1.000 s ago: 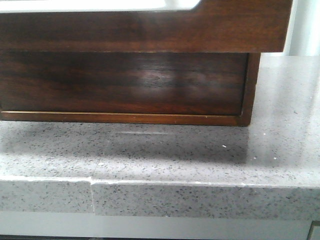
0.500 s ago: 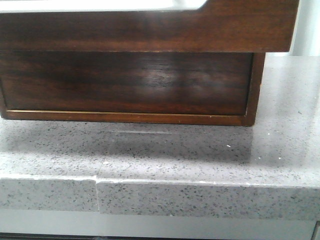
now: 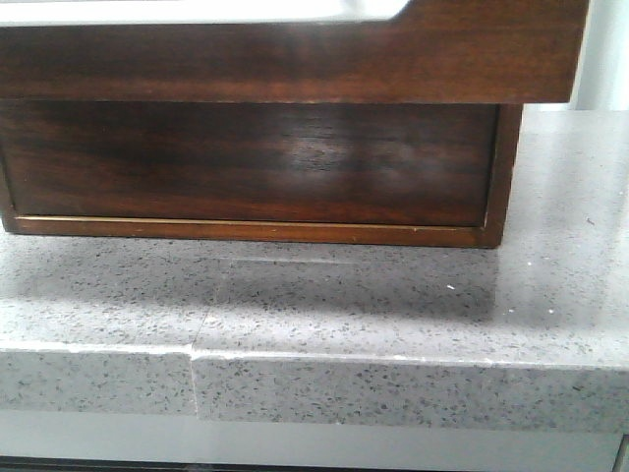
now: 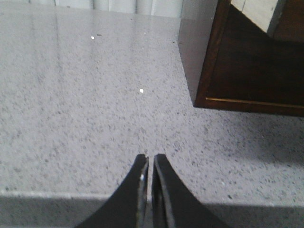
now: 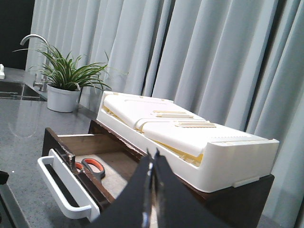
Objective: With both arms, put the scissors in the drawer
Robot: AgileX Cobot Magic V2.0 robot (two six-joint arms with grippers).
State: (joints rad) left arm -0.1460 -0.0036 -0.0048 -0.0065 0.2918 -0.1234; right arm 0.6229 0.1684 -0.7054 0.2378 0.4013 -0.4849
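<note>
In the right wrist view the drawer [image 5: 90, 147] stands pulled open, with a white handle strip [image 5: 61, 187] along its front. The scissors [image 5: 92, 168] lie inside it, their grey handles with orange lining showing behind the front. My right gripper [image 5: 153, 154] is shut and empty, raised above and beside the open drawer. My left gripper [image 4: 150, 159] is shut and empty, low over the grey counter near its front edge, to the side of the dark cabinet [image 4: 247, 61]. The front view shows the drawer front [image 3: 295, 49] overhanging the cabinet body [image 3: 246, 162]. Neither gripper shows there.
A white plastic tray [image 5: 185, 133] lies on top of the cabinet. A potted plant [image 5: 64, 90], a tap [image 5: 35, 45] and a sink stand further along the counter. Grey curtains hang behind. The speckled counter [image 3: 393, 305] has a front edge with a seam [image 3: 194, 379].
The front view has shifted slightly: cabinet and counter seam sit a little further right than a second ago. Over the last half second almost nothing moved.
</note>
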